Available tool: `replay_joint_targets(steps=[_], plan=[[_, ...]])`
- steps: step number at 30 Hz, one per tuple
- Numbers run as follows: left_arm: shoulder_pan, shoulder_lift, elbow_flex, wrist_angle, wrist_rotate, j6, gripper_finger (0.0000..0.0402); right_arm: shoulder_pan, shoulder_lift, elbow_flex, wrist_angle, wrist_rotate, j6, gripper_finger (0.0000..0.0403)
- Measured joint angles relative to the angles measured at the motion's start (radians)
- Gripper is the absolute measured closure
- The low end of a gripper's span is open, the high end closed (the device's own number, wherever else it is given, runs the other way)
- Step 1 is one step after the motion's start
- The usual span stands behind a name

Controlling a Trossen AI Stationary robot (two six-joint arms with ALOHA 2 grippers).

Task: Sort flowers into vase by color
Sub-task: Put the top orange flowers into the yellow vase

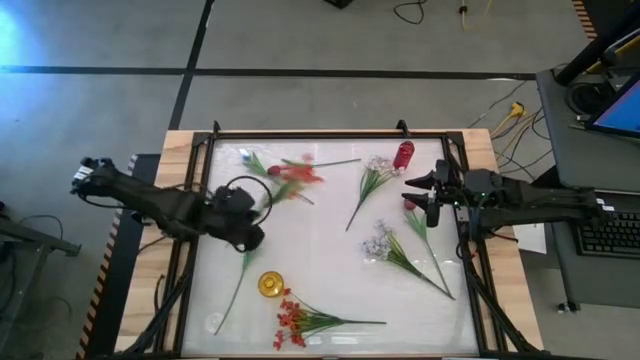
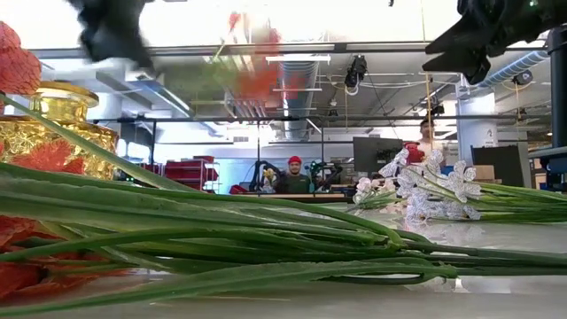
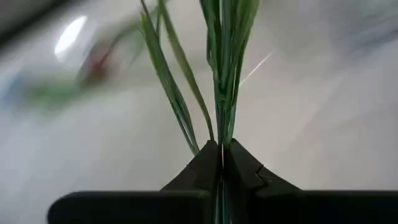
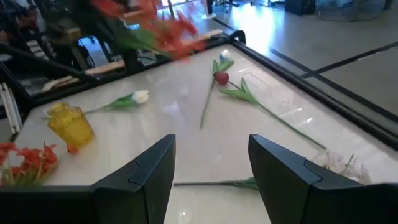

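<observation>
Left end effector (image 3: 222, 163): fingers pressed together on the green stem of a red-orange spray (image 1: 297, 176), held up off the table (image 1: 330, 260); in the high view the blossoms are blurred and sit over the far left part of the table.
Right end effector (image 4: 211, 163): fingers spread with nothing between them, hovering at the right side of the table near a maroon tulip (image 1: 410, 205).
Yellow vase (image 1: 270, 284): a small amber glass vase standing upright on the near left part of the table; no stem is seen in it in the high view or the right wrist view.
Red vase (image 1: 403, 156): a red container near the far edge, just beside a pale spray; whether anything is in it cannot be told.
Second red-orange spray (image 1: 292, 322): lying flat near the front edge, blossoms just beside the yellow vase, stem pointing right.
Pale sprays: one (image 1: 377, 166) lies near the far edge by the red vase, another (image 1: 378, 241) lies right of centre with its stem running toward the right front corner.
White bud (image 4: 140, 96): lying on the table on its green stem, near the yellow vase in the right wrist view.
Red bud (image 4: 221, 78): lying farther off on the table, beside a leafy stem.
</observation>
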Motion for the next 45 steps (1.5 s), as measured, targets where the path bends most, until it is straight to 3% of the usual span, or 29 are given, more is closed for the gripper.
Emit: replay_joint_targets(steps=[5, 12, 14, 18, 24, 28, 31, 33, 38, 45], plan=[[-0.089, -0.071, -0.097, 0.558, -0.026, 0.401, 0.0402, 0.000, 0.000, -0.027, 0.000, 0.000, 0.033, 0.0209], [-0.123, -0.117, -0.318, 0.998, -0.022, 0.452, 0.0402, 0.000, 0.000, -0.031, 0.009, 0.000, 0.037, 0.0209], [-0.123, -0.119, -0.389, 1.054, -0.018, 0.410, 0.0401, 0.000, 0.000, -0.031, 0.013, 0.000, 0.037, 0.0209], [-0.096, -0.140, -0.486, 0.942, -0.040, 0.225, 0.0401, 0.000, 0.000, -0.031, 0.013, 0.000, 0.037, 0.0209], [-0.079, -0.227, -0.505, 0.470, -0.067, -0.104, 0.0401, 0.000, 0.000, -0.031, 0.013, 0.000, 0.044, 0.0209], [-0.079, -0.253, -0.471, 0.144, 0.001, -0.333, 0.0401, 0.000, 0.000, -0.031, 0.013, 0.000, 0.044, 0.0209], [-0.078, -0.243, -0.462, -0.021, 0.126, -0.509, 0.0401, 0.000, 0.000, -0.031, 0.013, 0.000, 0.045, 0.0209], [-0.079, -0.227, -0.464, -0.062, 0.218, -0.572, 0.0401, 0.000, 0.000, -0.031, 0.013, 0.000, 0.045, 0.0209], [-0.078, -0.182, -0.450, -0.044, 0.263, -0.563, 0.0395, 0.000, 0.000, -0.031, 0.014, 0.000, 0.045, 0.0209], [-0.077, -0.112, -0.417, -0.082, 0.302, -0.549, 0.0323, 0.000, 0.000, -0.031, 0.013, 0.000, 0.053, 0.0209]])
